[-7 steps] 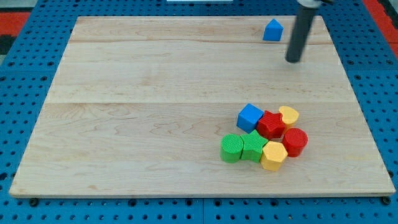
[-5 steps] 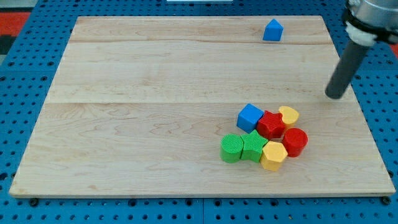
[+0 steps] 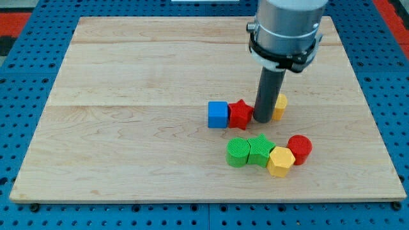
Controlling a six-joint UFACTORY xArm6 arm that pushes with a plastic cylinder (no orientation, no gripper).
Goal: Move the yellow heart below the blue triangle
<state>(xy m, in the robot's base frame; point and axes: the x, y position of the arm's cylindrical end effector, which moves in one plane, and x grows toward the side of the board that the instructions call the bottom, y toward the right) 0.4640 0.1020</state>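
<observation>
My tip (image 3: 262,119) between red star (image 3: 240,114), likely-heart yellow block (image 3: 280,106)

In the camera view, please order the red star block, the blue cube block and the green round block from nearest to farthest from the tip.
From my tip:
1. Red star block, just to the view's left.
2. Blue cube block, farther left.
3. Green round block, toward the view's bottom left.

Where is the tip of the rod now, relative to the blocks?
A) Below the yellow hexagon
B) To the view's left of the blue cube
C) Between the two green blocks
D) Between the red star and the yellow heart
D: my tip stands with the red star on its left in the view and the yellow heart, partly hidden by the rod, on its right.
</observation>
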